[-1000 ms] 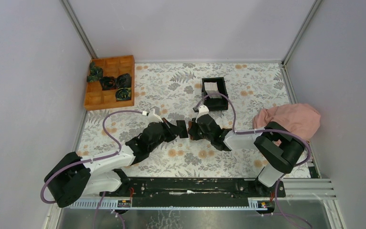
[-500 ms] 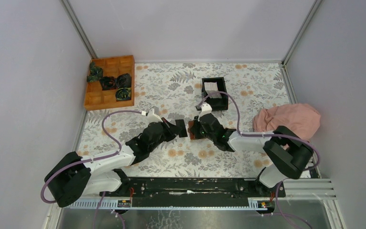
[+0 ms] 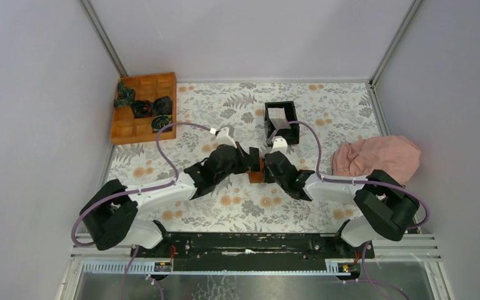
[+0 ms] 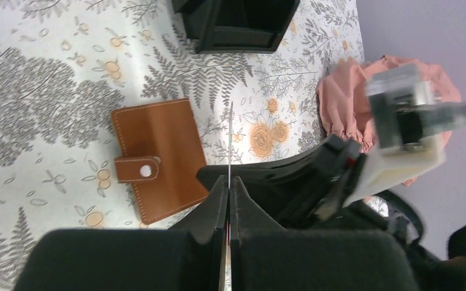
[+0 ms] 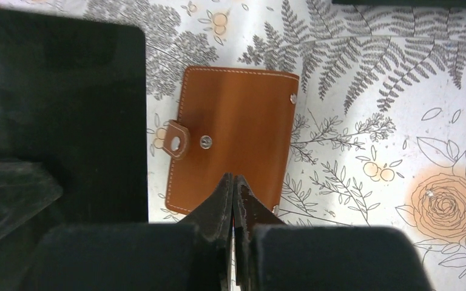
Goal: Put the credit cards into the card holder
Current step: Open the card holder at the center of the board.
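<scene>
The card holder (image 5: 236, 133) is a closed reddish-brown wallet with a snap strap, lying flat on the floral table; it also shows in the left wrist view (image 4: 158, 157) and in the top view (image 3: 256, 175) between both grippers. My left gripper (image 4: 229, 180) is shut on a thin black credit card (image 4: 229, 136), seen edge-on, held just beside the wallet. My right gripper (image 5: 233, 179) is shut, with nothing seen in it, just above the wallet's near edge. White cards (image 3: 277, 114) sit in the black box.
The black square box (image 3: 281, 122) stands just behind the grippers. An orange wooden tray (image 3: 144, 107) with dark objects is at the back left. A pink cloth (image 3: 378, 156) lies at the right edge. The grippers nearly touch over the wallet.
My left arm has moved right and farther from its base, bringing the card up to the wallet. My right gripper has drawn back slightly to the right. The wallet's brown face now shows.
</scene>
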Available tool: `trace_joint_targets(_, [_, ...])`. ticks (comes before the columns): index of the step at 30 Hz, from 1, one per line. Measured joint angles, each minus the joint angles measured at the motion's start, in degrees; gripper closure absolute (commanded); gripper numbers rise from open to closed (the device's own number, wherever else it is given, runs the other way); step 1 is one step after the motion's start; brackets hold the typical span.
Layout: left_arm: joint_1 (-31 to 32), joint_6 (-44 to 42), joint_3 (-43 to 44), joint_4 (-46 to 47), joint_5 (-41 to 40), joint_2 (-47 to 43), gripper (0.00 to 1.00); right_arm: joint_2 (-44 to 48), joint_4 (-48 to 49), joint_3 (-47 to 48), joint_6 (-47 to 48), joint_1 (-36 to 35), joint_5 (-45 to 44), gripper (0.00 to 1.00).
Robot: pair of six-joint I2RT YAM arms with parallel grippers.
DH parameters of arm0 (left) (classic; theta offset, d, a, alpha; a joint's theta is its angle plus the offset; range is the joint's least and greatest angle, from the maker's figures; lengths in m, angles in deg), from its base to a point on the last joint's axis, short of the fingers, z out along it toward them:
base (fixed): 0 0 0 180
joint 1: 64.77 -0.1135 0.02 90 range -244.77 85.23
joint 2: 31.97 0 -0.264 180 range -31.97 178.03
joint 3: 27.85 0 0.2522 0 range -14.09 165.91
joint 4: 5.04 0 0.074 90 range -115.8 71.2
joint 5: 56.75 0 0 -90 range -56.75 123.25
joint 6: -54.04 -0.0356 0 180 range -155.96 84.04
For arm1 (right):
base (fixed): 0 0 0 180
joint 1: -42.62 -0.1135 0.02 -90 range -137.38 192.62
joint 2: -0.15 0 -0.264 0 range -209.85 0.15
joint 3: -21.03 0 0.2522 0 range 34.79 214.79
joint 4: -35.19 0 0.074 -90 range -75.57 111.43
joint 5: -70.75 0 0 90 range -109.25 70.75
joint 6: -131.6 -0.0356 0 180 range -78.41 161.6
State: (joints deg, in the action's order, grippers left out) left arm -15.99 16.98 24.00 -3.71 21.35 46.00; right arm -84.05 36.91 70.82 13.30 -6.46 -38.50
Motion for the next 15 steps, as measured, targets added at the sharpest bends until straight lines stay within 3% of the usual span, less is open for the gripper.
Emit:
trace_joint_targets(6, [1.5,-4.0,6.9,-5.6,-1.7,5.3,1.00,-3.0,0.1,0.0,-1.4,0.0,-0.3,1.00])
trace_joint_targets(15, [2.4,-6.5,9.9,-12.4,-5.1,12.4,1.00,-4.5,0.6,0.0,-3.1,0.2,-0.8,1.00])
